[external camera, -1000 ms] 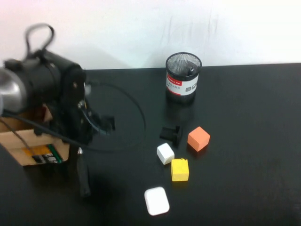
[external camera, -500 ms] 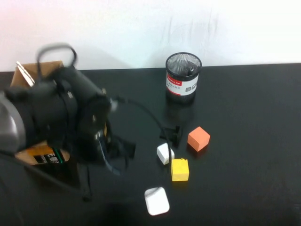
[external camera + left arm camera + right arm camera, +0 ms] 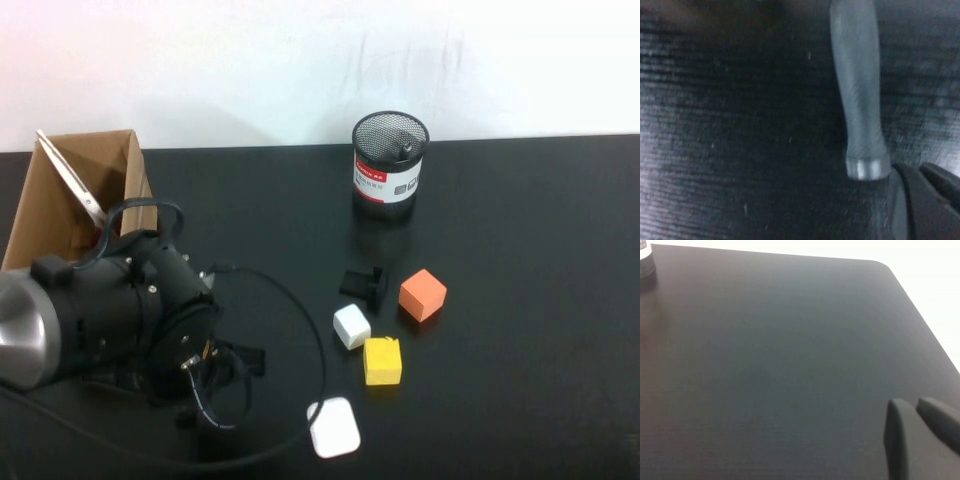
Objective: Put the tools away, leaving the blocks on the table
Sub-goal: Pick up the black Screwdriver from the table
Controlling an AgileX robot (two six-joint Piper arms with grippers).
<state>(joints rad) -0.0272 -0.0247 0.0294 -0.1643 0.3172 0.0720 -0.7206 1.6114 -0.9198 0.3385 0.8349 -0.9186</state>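
The left arm has swung down to the glossy black table (image 3: 520,250), left gripper (image 3: 920,200) closed beside the black-handled screwdriver (image 3: 857,85), right gripper (image 3: 920,432) closed over bare tabletop.

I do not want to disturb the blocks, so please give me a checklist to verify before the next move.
1. Left claw shut, low over the table's front left, at the screwdriver handle: ok. Whether it grips the handle: cannot tell.
2. Right claw shut, over bare table: ok.
3. Scissors inside cardboard box: ok.
4. Orange block, yellow block, white block on table: ok.
5. Screwdriver put away: not ok.
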